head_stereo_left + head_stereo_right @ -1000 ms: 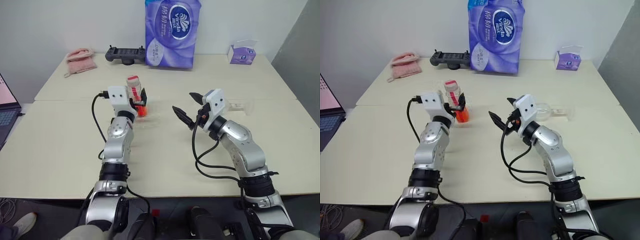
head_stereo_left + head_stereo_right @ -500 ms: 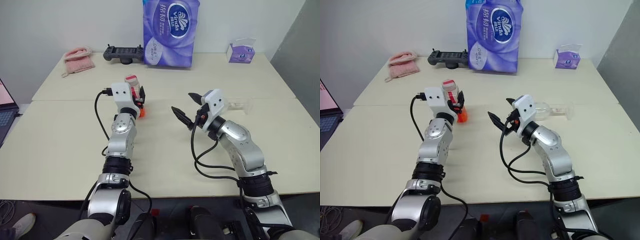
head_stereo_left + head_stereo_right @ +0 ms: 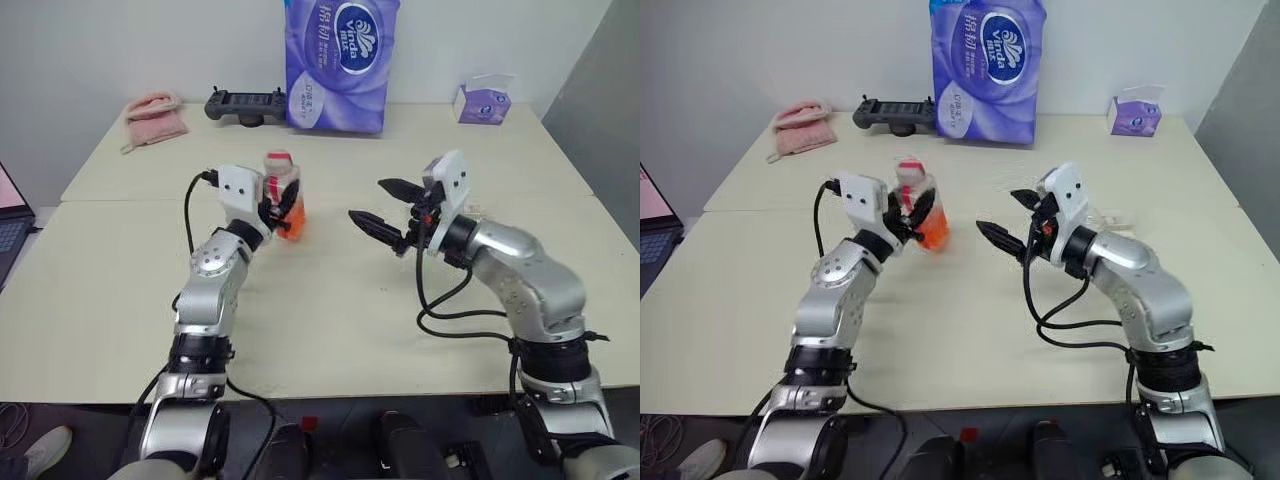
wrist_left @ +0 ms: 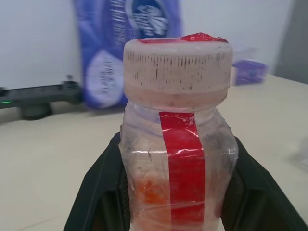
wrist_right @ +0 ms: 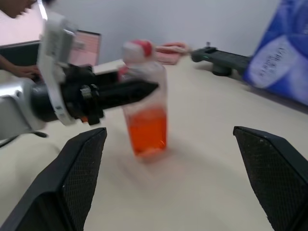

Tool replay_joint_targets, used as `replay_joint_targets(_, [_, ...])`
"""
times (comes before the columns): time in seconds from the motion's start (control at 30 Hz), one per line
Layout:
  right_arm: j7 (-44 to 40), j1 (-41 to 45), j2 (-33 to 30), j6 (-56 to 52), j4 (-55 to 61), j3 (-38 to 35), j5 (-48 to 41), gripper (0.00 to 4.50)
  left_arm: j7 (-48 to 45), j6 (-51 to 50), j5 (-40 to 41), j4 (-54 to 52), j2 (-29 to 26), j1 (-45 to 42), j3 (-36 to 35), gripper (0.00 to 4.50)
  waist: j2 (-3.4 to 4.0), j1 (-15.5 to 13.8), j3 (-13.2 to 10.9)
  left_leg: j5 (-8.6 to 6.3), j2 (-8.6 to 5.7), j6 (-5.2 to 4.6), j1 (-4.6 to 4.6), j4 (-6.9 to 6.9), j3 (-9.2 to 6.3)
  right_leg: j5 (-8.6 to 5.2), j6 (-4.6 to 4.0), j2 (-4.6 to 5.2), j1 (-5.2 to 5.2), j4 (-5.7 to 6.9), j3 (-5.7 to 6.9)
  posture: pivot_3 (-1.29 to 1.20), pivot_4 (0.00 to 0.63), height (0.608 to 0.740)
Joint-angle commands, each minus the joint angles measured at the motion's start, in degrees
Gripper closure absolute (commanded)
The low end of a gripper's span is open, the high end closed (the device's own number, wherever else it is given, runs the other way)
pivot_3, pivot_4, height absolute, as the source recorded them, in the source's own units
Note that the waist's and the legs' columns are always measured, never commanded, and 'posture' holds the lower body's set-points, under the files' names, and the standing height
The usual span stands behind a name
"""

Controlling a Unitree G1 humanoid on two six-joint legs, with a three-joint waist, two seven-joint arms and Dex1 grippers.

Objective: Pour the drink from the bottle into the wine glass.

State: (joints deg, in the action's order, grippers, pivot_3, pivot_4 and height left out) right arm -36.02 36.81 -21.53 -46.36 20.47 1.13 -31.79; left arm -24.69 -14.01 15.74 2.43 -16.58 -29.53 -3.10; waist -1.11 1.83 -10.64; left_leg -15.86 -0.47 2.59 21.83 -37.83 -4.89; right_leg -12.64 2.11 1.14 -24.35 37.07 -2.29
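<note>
We have the bottle [image 3: 283, 195] clamped upright in our left gripper [image 3: 277, 205], near the table's [image 3: 330, 300] middle seam; the drink [image 5: 147, 130] fills its lower part, and its cap [image 4: 178, 67] is on. Our right gripper [image 3: 388, 203] hangs beside it with fingers spread wide, holding nothing. Bare tabletop lies between them and toward the near edge.

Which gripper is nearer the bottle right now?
Left. The left gripper is shut on the bottle, one finger on either side. The right gripper is open and sits apart from it, across bare table, touching nothing.
</note>
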Motion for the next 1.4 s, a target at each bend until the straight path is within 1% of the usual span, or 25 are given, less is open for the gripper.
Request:
replay_joint_targets(0.03, [-3.07, 3.49, -2.11, -6.42, 4.75, -2.43, -8.81, 0.00, -5.27, -2.89, 4.50, -11.85, -2.03, 2.51, 1.10, 2.69, 0.01, 0.01, -0.01, 0.00, 0.00, 0.00, 0.00, -0.01, 0.02, 0.00, 0.00, -0.01, 0.00, -0.02, -0.01, 0.00, 0.150, 0.740])
replay_joint_targets(0.17, [-2.32, 6.32, -3.79, -9.07, 3.36, -2.26, -10.41, 0.00, -9.10, -5.84, 8.06, -19.15, -2.96, 6.46, 2.60, 2.69, 0.01, -0.01, -0.01, 0.01, 0.00, -0.02, -0.03, -0.13, 0.06, -0.01, 0.01, -0.01, 0.09, -0.05, -0.04, 0.00, 0.150, 0.740])
replay_joint_targets(0.27, [-1.10, 7.35, -3.66, -9.90, 2.22, -1.05, -9.97, 0.00, -10.48, -7.23, 9.93, -22.17, -2.80, 7.86, 3.47, 2.69, 0.01, -0.01, 0.00, 0.01, -0.02, -0.02, -0.12, -0.16, 0.09, -0.04, 0.08, -0.02, 0.19, -0.05, -0.05, 0.00, 0.150, 0.740])
replay_joint_targets(0.33, [0.02, 7.81, -3.13, -9.76, 1.25, -0.41, -9.23, 0.00, -10.90, -6.96, 9.56, -23.31, -2.87, 8.26, 4.40, 2.69, 0.01, -0.01, -0.01, 0.02, -0.03, -0.03, -0.12, -0.16, 0.11, -0.07, 0.12, -0.06, 0.19, -0.04, -0.06, 0.00, 0.150, 0.740])
replay_joint_targets(0.43, [1.01, 8.11, -2.77, -9.44, 0.58, -0.01, -8.83, 0.00, -11.05, -7.02, 9.63, -23.82, -2.74, 8.50, 4.91, 2.69, 0.01, -0.02, -0.01, 0.02, -0.03, -0.03, -0.09, -0.14, 0.11, 0.02, -0.03, -0.09, 0.15, -0.04, -0.05, 0.00, 0.150, 0.740])
replay_joint_targets(0.87, [3.24, 8.08, -1.00, -8.34, -0.04, 1.99, -6.09, 0.00, -12.19, -7.79, 9.68, -23.49, -2.39, 8.38, 6.77, 2.69, 0.01, -0.01, -0.01, 0.01, -0.02, -0.03, -0.09, -0.13, 0.11, 0.02, -0.03, -0.11, 0.13, -0.04, -0.06, 0.00, 0.150, 0.740])
replay_joint_targets(0.93, [3.64, 8.16, -0.92, -8.00, -0.37, 2.10, -5.42, 0.38, -12.21, -7.92, 9.77, -23.59, -2.41, 8.32, 6.82, 2.69, 0.01, -0.02, -0.01, 0.01, -0.02, -0.03, -0.09, -0.13, 0.11, 0.02, -0.03, -0.11, 0.13, -0.04, -0.06, 0.00, 0.150, 0.740])
replay_joint_targets(0.97, [3.73, 8.23, -0.81, -7.87, -0.53, 2.02, -5.23, 0.65, -12.21, -7.95, 9.79, -23.60, -2.45, 8.30, 6.84, 2.69, 0.01, -0.02, -0.01, 0.01, -0.02, -0.03, -0.08, -0.13, 0.11, 0.02, -0.03, -0.11, 0.13, -0.05, -0.06, 0.00, 0.150, 0.740])
replay_joint_targets(1.13, [3.58, 8.76, -0.64, -7.21, -1.09, 1.50, -4.79, 2.37, -12.19, -8.14, 9.96, -23.71, -2.63, 8.66, 6.63, 2.69, 0.01, -0.01, -0.01, 0.01, -0.01, -0.03, -0.09, -0.13, 0.11, 0.02, -0.03, -0.11, 0.13, -0.04, -0.06, 0.00, 0.150, 0.740])
replay_joint_targets(1.17, [3.42, 8.85, -0.74, -7.10, -1.22, 1.48, -4.73, 2.60, -12.24, -8.23, 9.96, -23.75, -2.71, 8.80, 6.62, 2.69, 0.01, -0.01, -0.01, 0.01, -0.01, -0.03, -0.09, -0.13, 0.10, 0.02, -0.03, -0.11, 0.13, -0.04, -0.05, 0.00, 0.150, 0.740])
replay_joint_targets(1.27, [2.13, 8.83, -1.35, -6.64, -1.53, 1.30, -4.92, 2.60, -12.45, -8.57, 10.19, -23.98, -2.90, 9.15, 6.59, 2.69, 0.01, -0.01, -0.01, 0.01, -0.02, -0.03, -0.09, -0.13, 0.12, 0.02, -0.03, -0.11, 0.13, -0.05, -0.07, 0.00, 0.150, 0.740])
replay_joint_targets(1.3, [0.47, 8.82, -1.75, -6.19, -1.92, 0.97, -5.62, 2.60, -12.79, -9.03, 10.71, -24.16, -3.09, 9.22, 6.50, 2.69, 0.01, -0.01, -0.01, 0.01, -0.02, -0.03, -0.09, -0.13, 0.12, 0.02, -0.03, -0.11, 0.13, -0.05, -0.07, 0.00, 0.150, 0.740])
replay_joint_targets(1.33, [-3.01, 8.70, -2.54, -6.00, -2.32, 0.55, -7.50, 2.60, -13.22, -9.72, 11.44, -24.35, -3.30, 9.20, 6.37, 2.69, 0.01, -0.01, -0.01, 0.01, -0.02, -0.03, -0.09, -0.13, 0.12, 0.02, -0.03, -0.11, 0.13, -0.05, -0.07, 0.00, 0.150, 0.740])
replay_joint_targets(1.4, [-22.71, 6.38, -9.89, -4.87, -0.05, 2.19, -13.65, 2.60, -14.53, -11.44, 13.36, -24.70, -3.96, 8.99, 5.93, 2.69, 0.02, -0.17, -0.06, 0.01, -0.03, -0.03, -0.08, -0.13, 0.12, 0.02, -0.03, -0.11, 0.13, -0.06, -0.06, 0.00, 0.150, 0.740])
